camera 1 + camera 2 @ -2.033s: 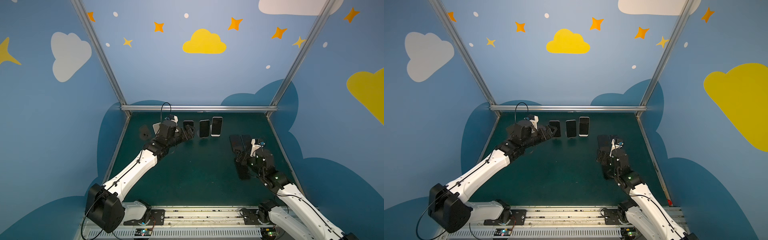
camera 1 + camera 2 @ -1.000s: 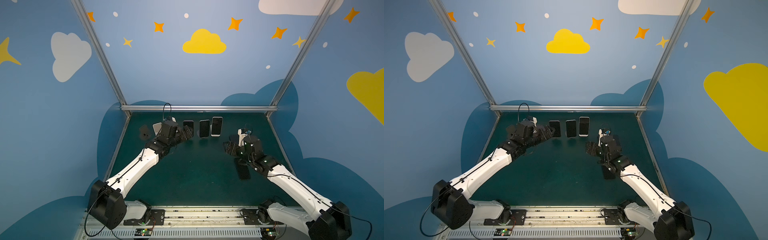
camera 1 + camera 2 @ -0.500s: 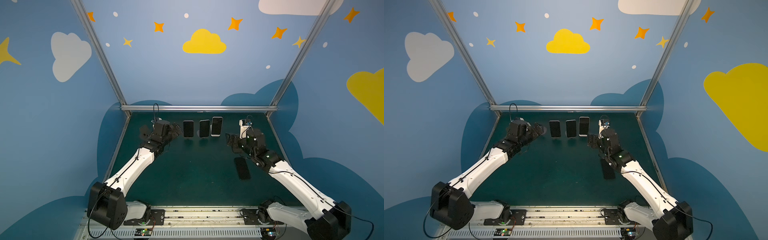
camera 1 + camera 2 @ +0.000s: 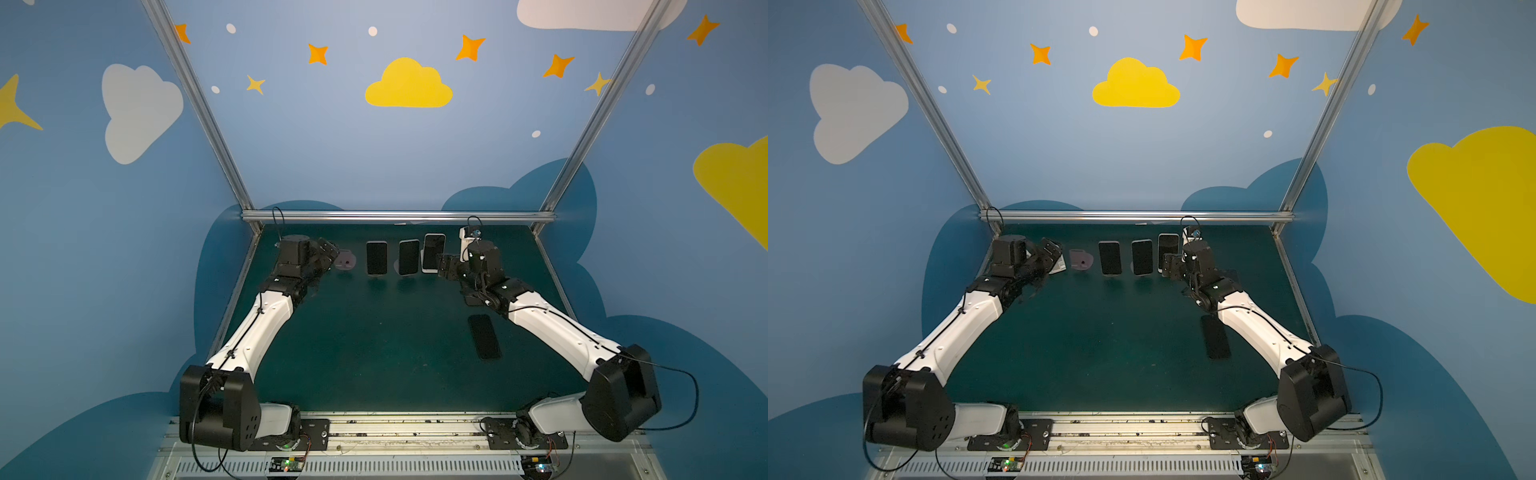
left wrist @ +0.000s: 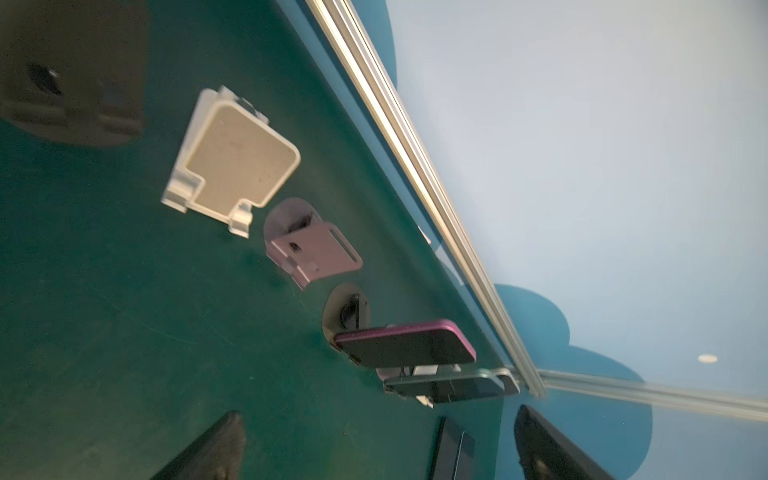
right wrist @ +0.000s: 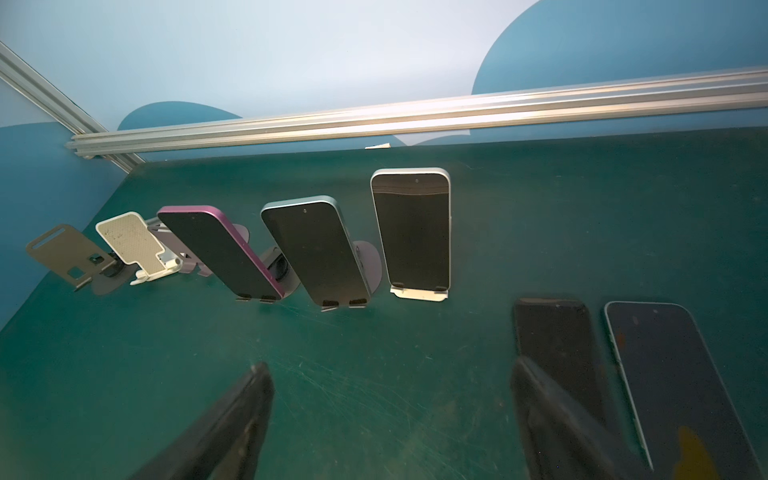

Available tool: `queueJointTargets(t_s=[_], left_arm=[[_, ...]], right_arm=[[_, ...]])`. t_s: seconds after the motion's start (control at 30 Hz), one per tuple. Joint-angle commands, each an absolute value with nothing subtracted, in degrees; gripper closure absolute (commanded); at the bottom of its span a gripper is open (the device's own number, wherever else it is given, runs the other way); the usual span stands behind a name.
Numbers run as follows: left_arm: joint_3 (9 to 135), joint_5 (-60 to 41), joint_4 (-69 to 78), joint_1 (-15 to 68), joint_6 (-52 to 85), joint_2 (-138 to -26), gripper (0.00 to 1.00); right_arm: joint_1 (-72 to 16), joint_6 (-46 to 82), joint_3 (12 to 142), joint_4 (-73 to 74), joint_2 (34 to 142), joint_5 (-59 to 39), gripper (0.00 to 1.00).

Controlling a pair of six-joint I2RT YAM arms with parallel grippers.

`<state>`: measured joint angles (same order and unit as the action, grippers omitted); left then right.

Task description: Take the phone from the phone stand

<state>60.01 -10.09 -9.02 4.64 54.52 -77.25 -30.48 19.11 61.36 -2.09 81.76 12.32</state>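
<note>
Green table (image 4: 374, 332) with a row of phone stands (image 4: 345, 261) and flat phones (image 4: 484, 336)

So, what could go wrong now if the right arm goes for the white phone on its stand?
1. The blue phone stands close beside the white phone; the right gripper, jaws open, could knock it over.
2. The white stand looks light and may lift or tip with the phone.
3. A dark phone lies flat near the gripper and could be pushed.
</note>
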Motion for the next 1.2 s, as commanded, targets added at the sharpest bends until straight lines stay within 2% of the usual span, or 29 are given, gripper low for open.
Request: queueJointTargets(t_s=[0.0,0.13,0.7,1.17], left_arm=[[59.06,-14.9,-6.09,1.84,57.57,-76.38,0.0],[60.01,-19.47,-3.97,-0.03,57.59,-75.94,0.0],[59.58,-22.63,-0.62,1.74,56.62,-77.35,0.0],[60.21,-22.86,-0.71,7.35,53.95,-78.23,0.0]], right_arm=[[-30.67,21.35,63.01,3.35,82.78,11.0,0.11],[-30.85,22.62,62.67,8.07,84.04,10.65,0.12],[-30.94,22.6,68.0,5.64,87.64,9.47,0.12],[-31.46,19.22,77.44,-4.43,89.55,13.41,0.11]])
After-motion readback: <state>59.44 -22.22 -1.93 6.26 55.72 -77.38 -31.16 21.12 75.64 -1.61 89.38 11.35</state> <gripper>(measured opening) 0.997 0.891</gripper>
